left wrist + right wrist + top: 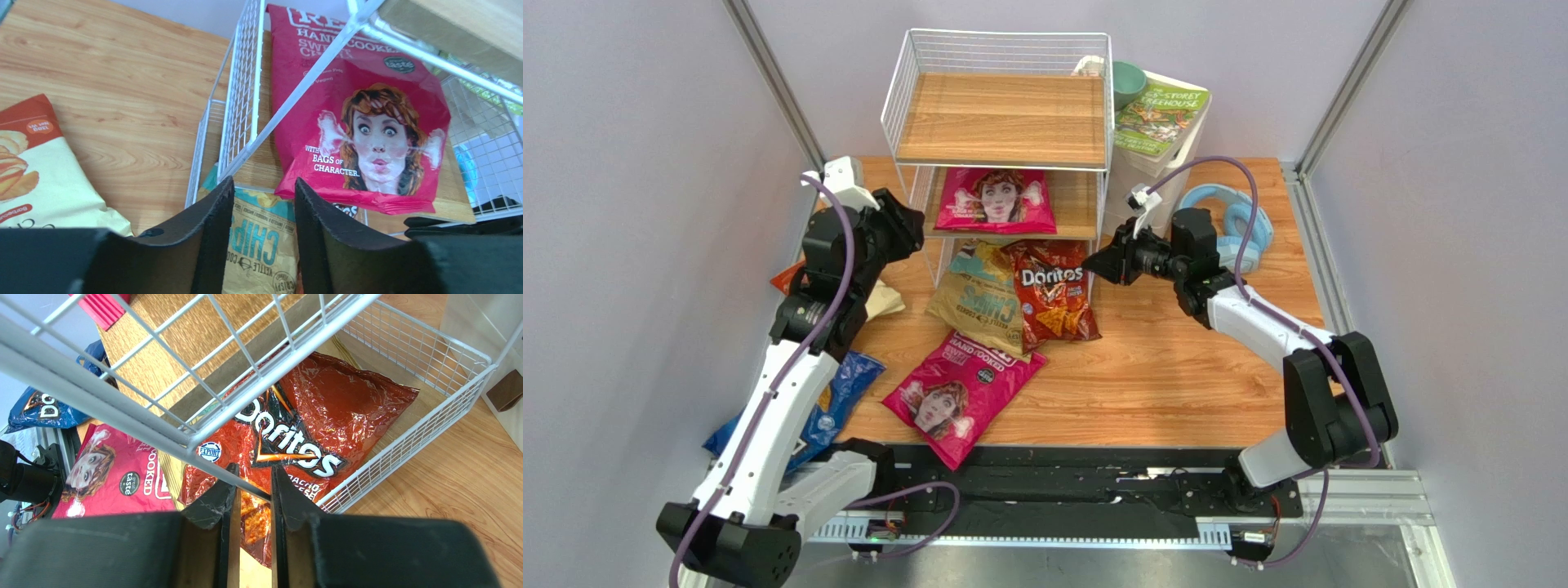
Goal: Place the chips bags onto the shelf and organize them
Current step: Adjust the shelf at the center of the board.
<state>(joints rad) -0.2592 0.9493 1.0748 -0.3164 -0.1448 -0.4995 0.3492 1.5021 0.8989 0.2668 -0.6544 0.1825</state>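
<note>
The shelf (1001, 123) stands at the back of the table. One magenta bag (995, 200) lies on its middle tier. The tan-and-teal bag (979, 294) and the red Doritos (1053, 288) stick out of the bottom tier. A second magenta bag (959, 392) lies on the table, with the blue Doritos (830, 398) and the orange-and-cream bag (37, 177) at the left. My left gripper (264, 184) hovers open by the shelf's left corner, nothing between its fingers. My right gripper (251, 471) is at the shelf's right front, slightly open and holding nothing.
A white drawer unit at the back right carries a green book (1158, 116) and a teal cup (1127, 83). Blue headphones (1234, 221) lie behind my right arm. Grey walls close in both sides of the wooden table (1210, 368).
</note>
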